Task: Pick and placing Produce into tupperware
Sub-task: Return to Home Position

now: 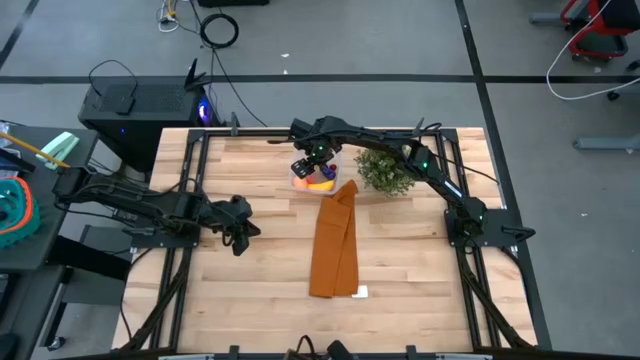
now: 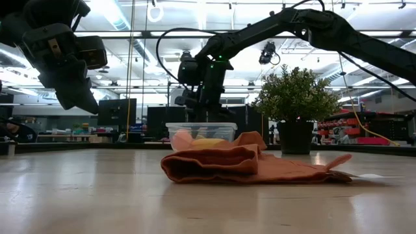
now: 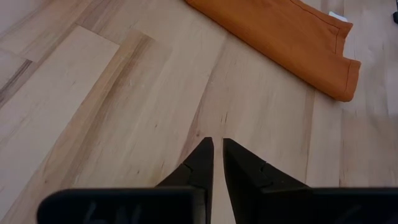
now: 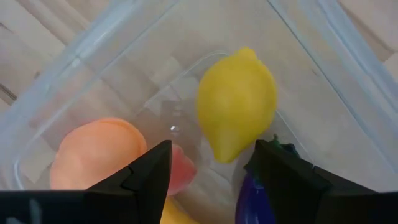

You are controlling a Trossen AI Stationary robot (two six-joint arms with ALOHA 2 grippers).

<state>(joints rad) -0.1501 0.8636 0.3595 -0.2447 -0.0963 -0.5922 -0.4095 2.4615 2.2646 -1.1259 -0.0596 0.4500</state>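
- The table (image 1: 250, 260) bears a box (image 2: 188, 130), a plant (image 1: 383, 172) and a cloth (image 1: 335, 245).
- The box stands at the middle of the far side; the plant is just beside it, on its right.
- The cloth runs from just beside the box towards the near edge.
- In the box lie a lemon (image 4: 236, 102), a round fruit (image 4: 93, 149) and an eggplant (image 4: 246, 200), close together.
- The right gripper (image 4: 211, 149) hangs over the box, above the fruit.
- The left gripper (image 1: 238, 235) is over the table's left part, apart from the cloth.

One tupperware (image 4: 81, 56), one lemon (image 4: 236, 102), one peach-orange fruit (image 4: 93, 152), one purple piece (image 4: 255, 202), one orange cloth (image 1: 335, 245), one potted plant (image 1: 385, 172); two tools: left tool (image 3: 217, 142), right tool (image 4: 212, 146).
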